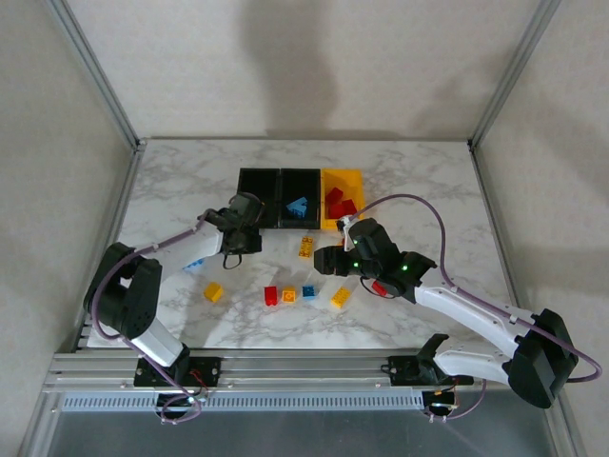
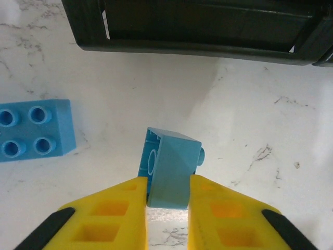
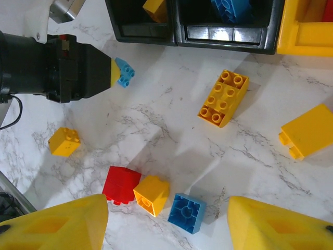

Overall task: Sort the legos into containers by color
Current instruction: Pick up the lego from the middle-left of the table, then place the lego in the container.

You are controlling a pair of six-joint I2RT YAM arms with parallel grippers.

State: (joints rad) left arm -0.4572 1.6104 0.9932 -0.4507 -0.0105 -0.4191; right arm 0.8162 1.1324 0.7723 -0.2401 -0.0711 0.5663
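Bricks point(image 3: 222, 98) loose on table point(image 1: 181, 181) before bins point(image 1: 280, 200)

Top camera looks down from behind the near edge over the whole table point(image 1: 190, 181), left wrist camera hugs the marble facing the black bins point(image 2: 197, 26), right wrist camera, higher, shares them.
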